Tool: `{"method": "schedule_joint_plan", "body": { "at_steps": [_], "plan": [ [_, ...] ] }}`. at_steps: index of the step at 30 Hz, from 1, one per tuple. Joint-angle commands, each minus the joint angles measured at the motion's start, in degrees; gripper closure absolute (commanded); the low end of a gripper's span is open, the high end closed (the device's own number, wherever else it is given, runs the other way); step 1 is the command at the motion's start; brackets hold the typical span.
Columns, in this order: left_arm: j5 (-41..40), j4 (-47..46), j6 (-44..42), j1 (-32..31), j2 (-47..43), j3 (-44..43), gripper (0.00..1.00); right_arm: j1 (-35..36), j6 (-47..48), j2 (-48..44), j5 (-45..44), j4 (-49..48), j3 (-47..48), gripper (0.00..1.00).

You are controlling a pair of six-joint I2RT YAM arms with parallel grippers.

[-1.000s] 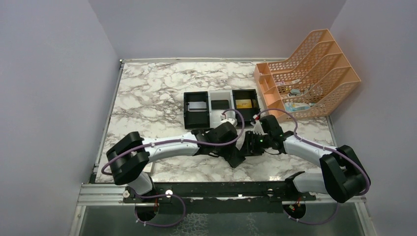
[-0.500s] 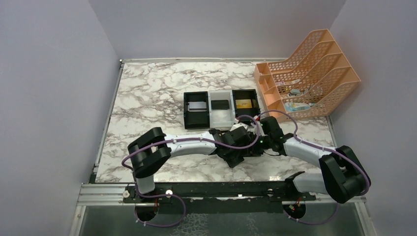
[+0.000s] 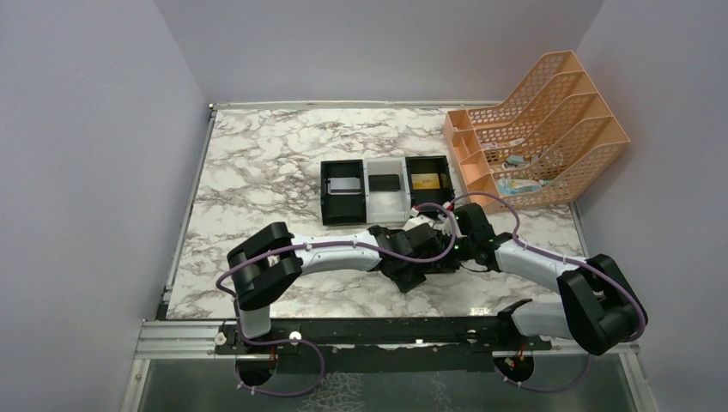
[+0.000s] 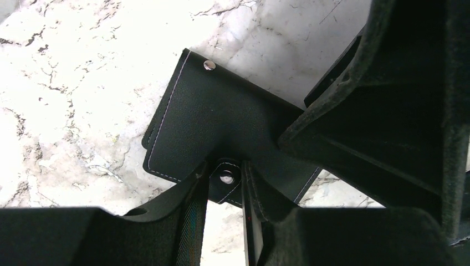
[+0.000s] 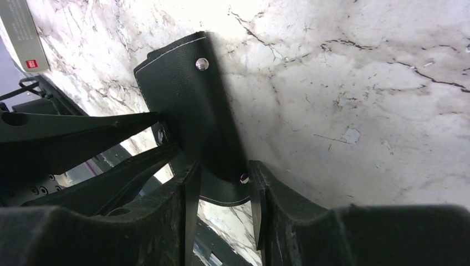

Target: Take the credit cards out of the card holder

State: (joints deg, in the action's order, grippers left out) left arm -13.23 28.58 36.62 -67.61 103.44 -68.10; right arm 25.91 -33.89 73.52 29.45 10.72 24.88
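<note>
The card holder (image 4: 210,119), a flat black stitched wallet with metal snaps, lies low over the marble between both grippers. My left gripper (image 4: 224,185) is shut on its small snap tab (image 4: 225,177). My right gripper (image 5: 221,183) is shut on the card holder (image 5: 188,100) at its other end, with that edge curved between the fingers. In the top view the card holder (image 3: 410,275) is mostly covered by the two wrists. A silver-grey credit card (image 3: 345,185) lies in the tray's left compartment. A gold one (image 3: 423,181) lies in the right compartment.
The three-compartment tray (image 3: 385,209) stands just behind the grippers, with a dark item (image 3: 384,182) in its white middle section. An orange file rack (image 3: 536,129) fills the back right corner. A white box with a red mark (image 5: 25,39) lies near the left arm.
My left arm has come down to the card holder and its jaws have narrowed onto the tab. The right gripper has barely moved.
</note>
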Motion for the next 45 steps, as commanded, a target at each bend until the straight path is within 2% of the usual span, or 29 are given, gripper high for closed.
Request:
{"method": "schedule_joint_plan", "body": {
  "at_steps": [1, 10, 15, 22, 38, 45],
  "plan": [
    [-2.7, 3.9, -0.7, -0.1, 2.4, 0.9, 0.76, 0.1, 0.4, 0.3, -3.4, 0.5, -0.9, 0.62],
    [-5.7, 3.0, 0.0, -0.1, 1.4, 1.2, 0.84, 0.1, 0.4, 0.2, -3.4, 0.5, -0.9, 0.62],
    [-6.4, 1.6, 1.4, 0.0, 1.4, 2.4, 0.85, 0.1, 0.7, 0.6, -3.6, 0.7, -0.8, 0.62],
    [-6.4, -3.5, 3.5, 0.4, -3.0, 6.6, 0.85, 0.1, 0.8, 0.4, -3.4, 0.4, -1.1, 0.61],
    [3.7, -16.6, 1.3, 2.5, -9.0, 13.9, 0.85, 0.1, 1.6, 1.0, -1.6, -0.5, -1.2, 0.61],
    [6.5, -17.9, -2.3, 2.5, -9.0, 14.8, 0.88, 0.0, 1.6, -4.8, -4.0, 2.3, 0.5, 0.59]
  ]
}}
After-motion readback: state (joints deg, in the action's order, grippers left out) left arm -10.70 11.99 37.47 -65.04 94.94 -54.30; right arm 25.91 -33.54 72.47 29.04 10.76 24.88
